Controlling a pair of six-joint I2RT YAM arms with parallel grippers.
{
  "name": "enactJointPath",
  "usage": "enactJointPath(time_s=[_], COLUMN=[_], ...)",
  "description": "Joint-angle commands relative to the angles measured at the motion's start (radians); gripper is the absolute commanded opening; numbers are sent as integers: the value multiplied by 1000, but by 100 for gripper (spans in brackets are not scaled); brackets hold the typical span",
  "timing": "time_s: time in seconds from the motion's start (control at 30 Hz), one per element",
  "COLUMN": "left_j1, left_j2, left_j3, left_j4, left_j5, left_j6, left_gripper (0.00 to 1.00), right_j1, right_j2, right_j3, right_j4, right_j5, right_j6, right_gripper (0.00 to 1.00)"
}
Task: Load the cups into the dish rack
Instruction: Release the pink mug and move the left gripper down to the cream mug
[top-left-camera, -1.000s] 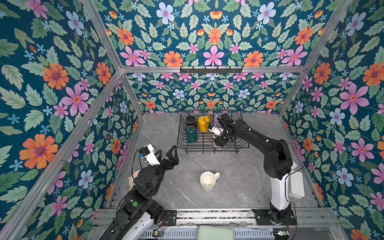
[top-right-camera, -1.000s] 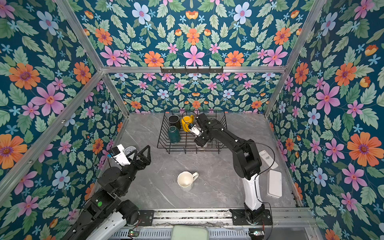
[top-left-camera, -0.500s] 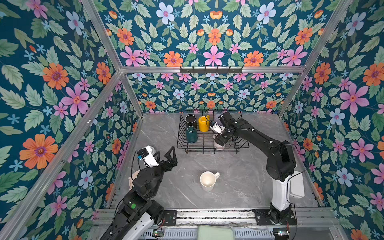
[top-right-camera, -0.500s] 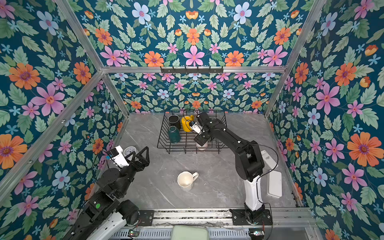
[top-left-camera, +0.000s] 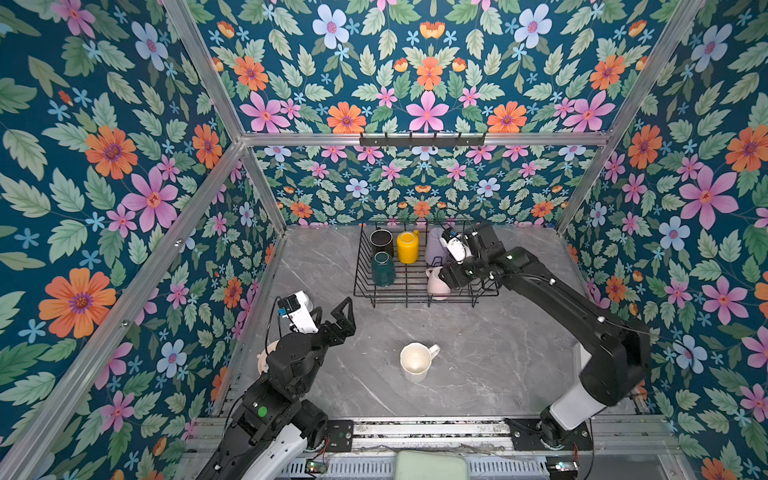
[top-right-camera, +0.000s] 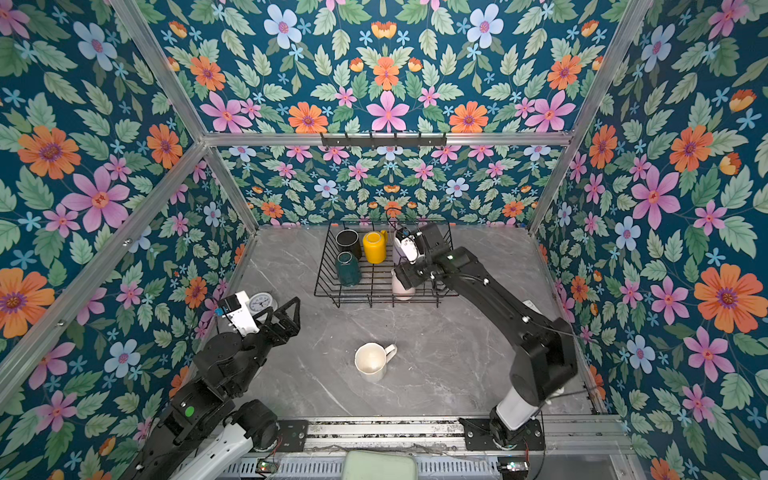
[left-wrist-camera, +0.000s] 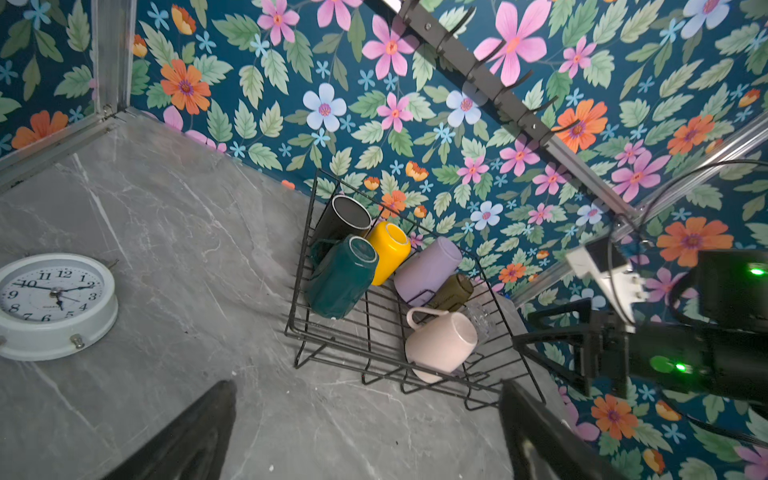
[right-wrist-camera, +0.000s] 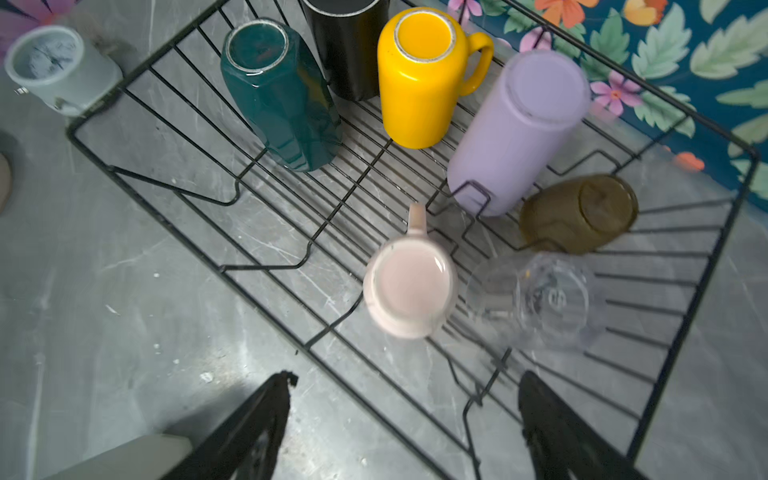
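Right gripper (right-wrist-camera: 407, 376) spread wide, nothing in it; clear glass (right-wrist-camera: 540, 299) in the rack (right-wrist-camera: 332, 174) barely shows, pink mug (right-wrist-camera: 409, 291) blurry

**Floral booth, grey stone top**

The walls (top-left-camera: 428, 112) carry dark teal paper with pink, orange and pale blue flowers and green leaves. Aluminium bars (top-left-camera: 291, 138) run up the corners and across the back wall, where a black hook rail (top-left-camera: 422, 141) is fixed. The tabletop (top-left-camera: 478, 357) is grey with white veins, evenly lit.
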Motion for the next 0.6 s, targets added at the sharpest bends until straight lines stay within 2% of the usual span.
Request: enactJointPath(time_s=[0.0,0.1,0.17,0.37,0.57], left_j1=[1,1,1,1,-2], left_j2=[46,99,129,230,297], left_j3=[31,37,34,33,-2], left_j4=[-109,-129,-112,-94,-71], left_j5=[83,175,275,519,638], left_j6=[13,23,34,62,52], left_gripper=[100,98,97,91,83], right_j1=[0,0,0,0,0], right_j2=[-129,-246,-313,-433,-479], right_j3=[-145,-259,-314,-442,-497], right_j4=[104,118,115,140,152], right_j5=[-15,-21,-20,-35,-50], right_j6=[190,254,286,363,398], right_gripper=[87,87,87,89,91])
